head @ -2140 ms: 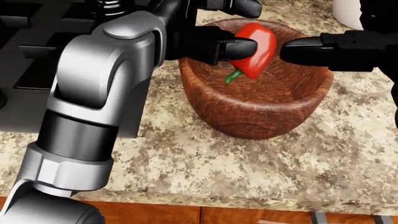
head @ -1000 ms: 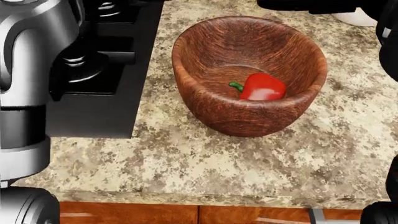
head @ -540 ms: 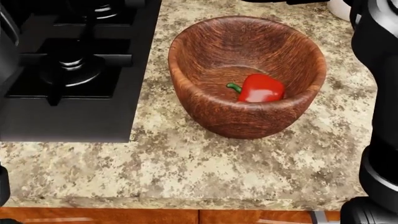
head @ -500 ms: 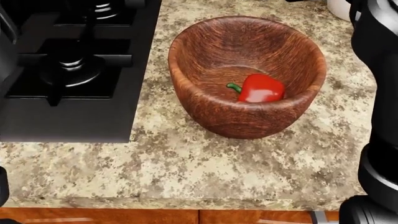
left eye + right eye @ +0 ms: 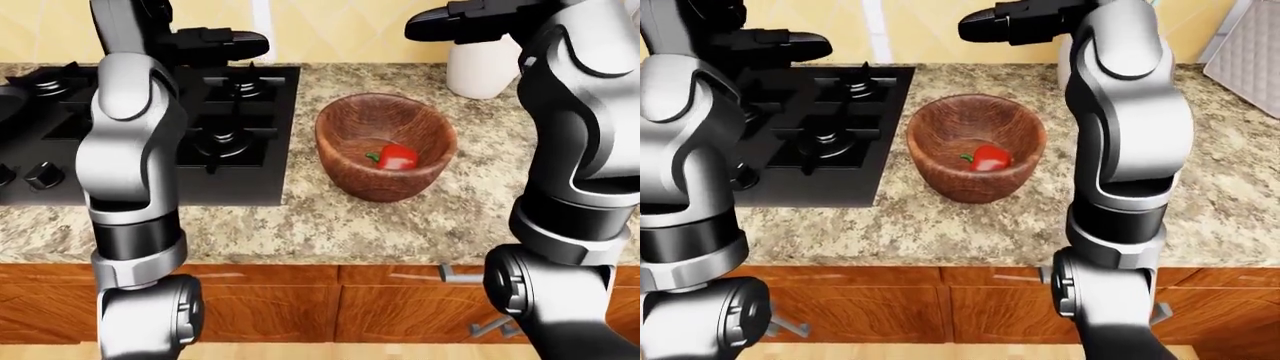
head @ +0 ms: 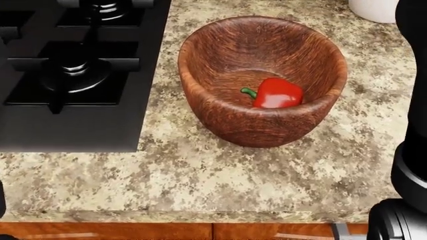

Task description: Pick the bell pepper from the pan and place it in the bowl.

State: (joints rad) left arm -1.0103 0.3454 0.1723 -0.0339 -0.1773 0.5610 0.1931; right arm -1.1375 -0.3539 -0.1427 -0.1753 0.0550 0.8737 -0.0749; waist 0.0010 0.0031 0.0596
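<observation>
Red bell pepper (image 6: 278, 93) lies inside wooden bowl (image 6: 220, 115) at frame centre; left hand (image 5: 222, 43) and right hand (image 5: 450, 22) raised at top, both empty, finger spread unclear.

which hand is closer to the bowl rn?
Right, narrowly. The right hand hangs above the bowl, near its upper-right rim. The left hand hovers over the stove, further left.

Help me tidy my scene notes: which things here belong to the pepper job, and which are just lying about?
Part of the job:
- bell pepper, lying inside the bowl
- bowl, on the counter beside the stove
- left hand and right hand, both raised clear of the bowl, holding nothing

Just lying about:
- stove
- white container
- cabinet handle
</observation>
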